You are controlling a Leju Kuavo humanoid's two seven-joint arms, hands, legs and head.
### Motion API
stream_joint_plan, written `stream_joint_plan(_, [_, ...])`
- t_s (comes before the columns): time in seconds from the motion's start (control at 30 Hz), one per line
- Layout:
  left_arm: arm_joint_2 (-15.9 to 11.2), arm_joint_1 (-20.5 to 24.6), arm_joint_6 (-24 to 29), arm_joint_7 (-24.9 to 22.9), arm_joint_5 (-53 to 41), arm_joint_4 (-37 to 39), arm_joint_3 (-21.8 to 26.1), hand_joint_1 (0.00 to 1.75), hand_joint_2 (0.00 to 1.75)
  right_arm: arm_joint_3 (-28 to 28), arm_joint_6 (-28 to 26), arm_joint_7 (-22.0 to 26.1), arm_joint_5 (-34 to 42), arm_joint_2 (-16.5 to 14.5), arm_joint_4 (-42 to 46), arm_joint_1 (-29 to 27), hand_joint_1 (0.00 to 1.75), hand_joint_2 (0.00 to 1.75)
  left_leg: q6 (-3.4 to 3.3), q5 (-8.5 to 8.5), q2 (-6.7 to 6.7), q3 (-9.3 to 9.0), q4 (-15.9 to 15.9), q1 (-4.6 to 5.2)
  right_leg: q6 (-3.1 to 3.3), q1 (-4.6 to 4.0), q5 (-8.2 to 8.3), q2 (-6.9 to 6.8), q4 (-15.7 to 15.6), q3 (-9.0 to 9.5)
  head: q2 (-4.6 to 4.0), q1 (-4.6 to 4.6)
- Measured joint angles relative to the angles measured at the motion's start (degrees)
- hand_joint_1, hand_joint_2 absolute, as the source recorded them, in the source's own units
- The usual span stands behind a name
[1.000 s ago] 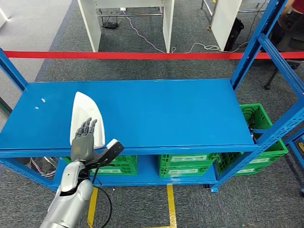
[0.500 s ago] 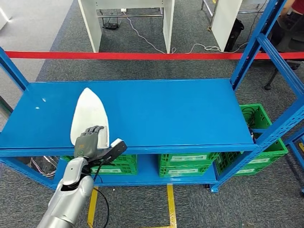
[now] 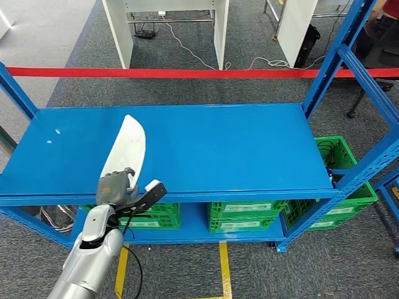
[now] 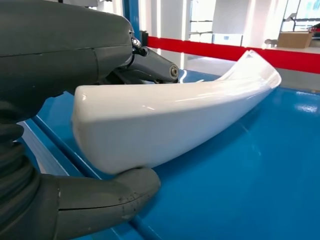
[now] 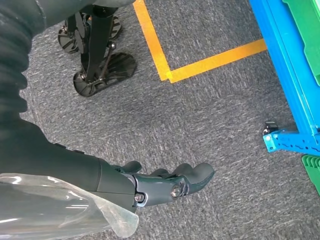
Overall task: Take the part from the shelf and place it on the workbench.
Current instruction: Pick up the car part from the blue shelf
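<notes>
Head view, lower left of the frame: the left hand (image 3: 113, 189) grips the near end of the white part (image 3: 126, 149), fingers curled over the top, tilting it up off the blue shelf (image 3: 212, 149), a tilt that looks meant to clear the front lip. Green crates (image 3: 244, 215) sit on the tier below; red tape (image 3: 188, 73) crosses the upper frame. Nothing blocks the way out.

Left wrist view: the part (image 4: 170, 120) fills the centre, clamped between the thumb beneath and dark fingers (image 4: 151, 65) above, its far tip above the shelf surface.

Right wrist view: the right hand (image 5: 166, 182) hangs over grey carpet (image 5: 211, 125), fingers loosely extended, holding nothing, beside yellow floor tape (image 5: 177, 70).
</notes>
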State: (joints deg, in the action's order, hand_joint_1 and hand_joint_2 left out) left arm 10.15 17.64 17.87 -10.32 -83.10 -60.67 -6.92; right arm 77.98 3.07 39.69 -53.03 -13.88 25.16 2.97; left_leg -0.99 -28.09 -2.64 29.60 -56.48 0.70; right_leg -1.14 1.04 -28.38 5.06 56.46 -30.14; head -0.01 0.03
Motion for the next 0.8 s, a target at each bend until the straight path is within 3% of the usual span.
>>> stream_joint_plan(0.63, [-0.40,-2.26,3.14,7.33,3.25,-3.30,-2.05,1.75,1.75,0.01,0.07,0.00,0.02,0.00,0.00,-0.05,0.00,1.75,0.00,0.00,0.00,0.02,0.00,0.00,0.00,0.00,0.00,0.01,0.00,-0.04,0.00,0.01])
stream_joint_plan(0.8, [-0.24,-4.29,3.69,14.62,13.97,-5.98,-2.06,1.75,1.75,0.03,-0.08,0.16,0.11,0.00,0.00,-0.08,0.00,1.75,0.00,-0.01,0.00,0.03,0.00,0.00,0.00,0.00,0.00,0.01,0.00,-0.06,0.01,0.01])
